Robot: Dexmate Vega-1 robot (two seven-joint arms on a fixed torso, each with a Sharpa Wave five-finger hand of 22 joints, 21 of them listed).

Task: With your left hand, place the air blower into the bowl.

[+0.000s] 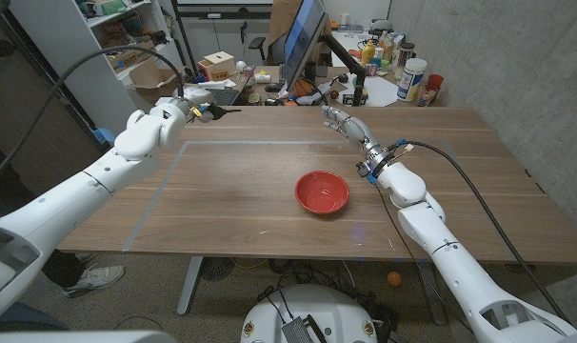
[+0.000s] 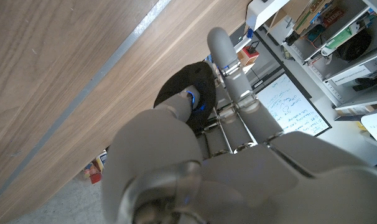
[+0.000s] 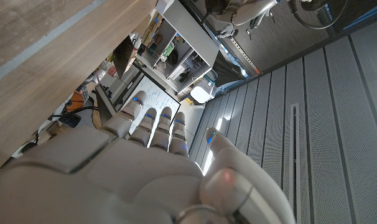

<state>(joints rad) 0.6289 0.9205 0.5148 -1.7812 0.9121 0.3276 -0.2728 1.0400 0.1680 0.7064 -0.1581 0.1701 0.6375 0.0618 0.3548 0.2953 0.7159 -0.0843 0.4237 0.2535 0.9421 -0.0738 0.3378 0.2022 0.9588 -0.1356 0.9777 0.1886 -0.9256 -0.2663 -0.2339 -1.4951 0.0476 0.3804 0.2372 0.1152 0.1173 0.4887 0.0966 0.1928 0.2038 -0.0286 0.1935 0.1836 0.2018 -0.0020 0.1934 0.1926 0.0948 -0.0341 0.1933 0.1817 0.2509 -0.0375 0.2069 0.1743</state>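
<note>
The red bowl (image 1: 322, 191) stands empty on the wooden table (image 1: 250, 200), a little right of the middle. My left hand (image 1: 167, 116) is raised over the far left part of the table and grips the black air blower (image 1: 215, 111), whose nozzle sticks out toward the right. In the left wrist view the blower's black bulb (image 2: 190, 98) sits between the thumb and fingers of my left hand (image 2: 238, 155). My right hand (image 1: 347, 122) hovers beyond the bowl near the far edge, fingers straight and apart, holding nothing; the right wrist view shows my right hand (image 3: 151, 155) empty too.
Pale tape lines (image 1: 174, 162) mark a rectangle on the tabletop. Behind the far edge stand a monitor (image 1: 303, 43), bottles and jars (image 1: 412, 78), a cardboard box (image 1: 217, 67) and shelving (image 1: 127, 38). A cable (image 1: 479, 200) runs along my right arm.
</note>
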